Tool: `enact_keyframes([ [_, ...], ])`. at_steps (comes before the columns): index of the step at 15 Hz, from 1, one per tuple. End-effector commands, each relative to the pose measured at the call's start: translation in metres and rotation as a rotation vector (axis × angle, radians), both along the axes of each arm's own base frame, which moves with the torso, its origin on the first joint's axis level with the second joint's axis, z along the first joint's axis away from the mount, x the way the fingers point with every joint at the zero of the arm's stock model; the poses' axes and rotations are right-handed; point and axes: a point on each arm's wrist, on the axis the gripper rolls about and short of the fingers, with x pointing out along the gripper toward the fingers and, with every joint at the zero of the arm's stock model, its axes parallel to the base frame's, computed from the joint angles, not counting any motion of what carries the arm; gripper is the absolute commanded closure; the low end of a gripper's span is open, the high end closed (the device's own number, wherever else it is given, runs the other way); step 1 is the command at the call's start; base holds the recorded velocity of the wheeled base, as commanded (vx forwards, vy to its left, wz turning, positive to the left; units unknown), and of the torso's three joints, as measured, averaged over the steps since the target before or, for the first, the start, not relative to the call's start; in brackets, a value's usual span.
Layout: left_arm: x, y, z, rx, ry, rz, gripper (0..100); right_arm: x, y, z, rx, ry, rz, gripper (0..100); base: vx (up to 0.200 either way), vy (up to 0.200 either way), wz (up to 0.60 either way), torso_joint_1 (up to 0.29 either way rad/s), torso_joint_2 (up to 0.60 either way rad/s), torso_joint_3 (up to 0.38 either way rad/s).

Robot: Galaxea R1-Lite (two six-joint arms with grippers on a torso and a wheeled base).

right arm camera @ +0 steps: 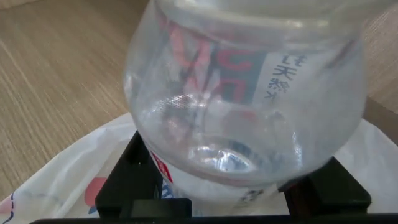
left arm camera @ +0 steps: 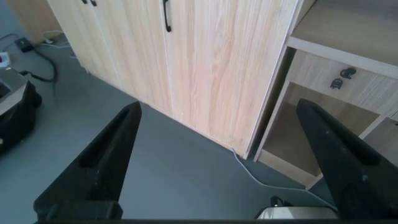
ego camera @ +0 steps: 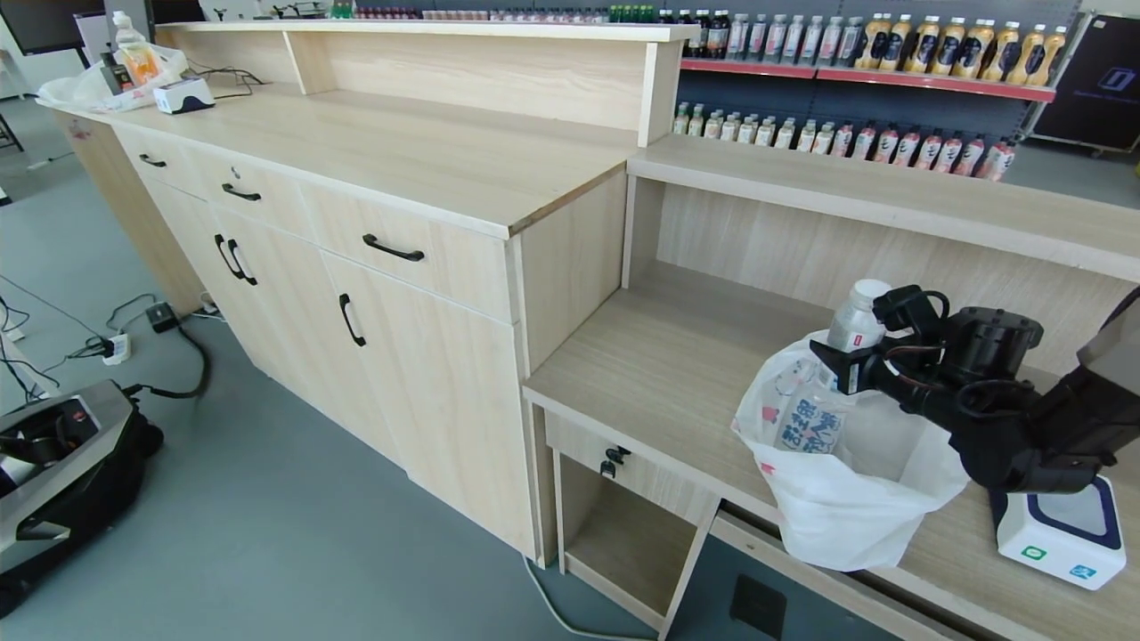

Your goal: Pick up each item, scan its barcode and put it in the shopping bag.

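1. One clear bottle (ego camera: 853, 328) with a white cap is the item in hand. It is held directly over the mouth of the shopping bag (ego camera: 846, 507), cap upward.
2. Its long axis is close to upright and leans a little, with the cap tipped away from the bag's outer wall. The lower end seems to sit at or just inside the bag's rim. How deep it reaches I cannot tell.
3. The right gripper (ego camera: 846, 369) is clamped across the bottle's upper part, one finger on each side. In the right wrist view the fingers flank the bottle's rounded body (right arm camera: 249, 93), with the bag's white plastic just beneath it.
4. The relation that matters is that the bag lies straight below the bottle and the bottle's axis points into the opening. Judging from this, the item looks ready to be lowered and let go, with little sideways correction needed. The slack rim could fold in and catch the bottle's base.
5. The scanner (ego camera: 1060, 534), a white box with a blue top, stands on the bench (ego camera: 677, 365) just beside the bag, under the right arm.
6. The left gripper (left arm camera: 217, 107) is spread wide and holds nothing. It hangs over the grey floor (left arm camera: 186, 168) in front of the cabinet doors, well apart from the bag, so the right arm is by far the nearer.
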Motion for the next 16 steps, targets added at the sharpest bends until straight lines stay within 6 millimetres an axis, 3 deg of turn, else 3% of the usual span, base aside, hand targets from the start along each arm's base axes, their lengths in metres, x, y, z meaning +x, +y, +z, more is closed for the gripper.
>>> enact_keyframes([
  [1,0.000,0.000,0.000,0.000,0.000,0.000,0,0.002,0.000,-0.013,0.001,0.026,-0.001,100,0.000,0.000,0.00,0.000,0.00,0.000],
  [7,0.000,0.000,0.000,0.000,0.000,0.000,0,0.003,-0.003,-0.019,-0.001,0.021,-0.007,100,0.000,0.000,0.00,0.000,0.00,0.000],
  [8,0.000,0.000,0.000,0.000,0.000,0.000,0,0.003,-0.004,-0.020,-0.003,0.025,-0.008,0,0.000,0.000,0.00,0.000,0.00,0.000],
  [11,0.000,0.000,0.000,0.000,0.000,0.000,0,-0.001,-0.007,-0.023,0.006,0.044,-0.020,0,0.000,0.000,0.00,0.000,0.00,0.000],
  [14,0.000,0.000,0.000,0.000,0.000,0.001,0,-0.016,-0.007,0.015,0.006,-0.030,-0.021,0,0.000,0.000,0.00,0.000,0.00,0.000],
  [16,0.000,0.000,0.000,0.000,0.000,0.000,0,-0.051,-0.004,0.042,-0.026,-0.074,-0.025,0,0.000,0.000,0.00,0.000,0.00,0.000],
])
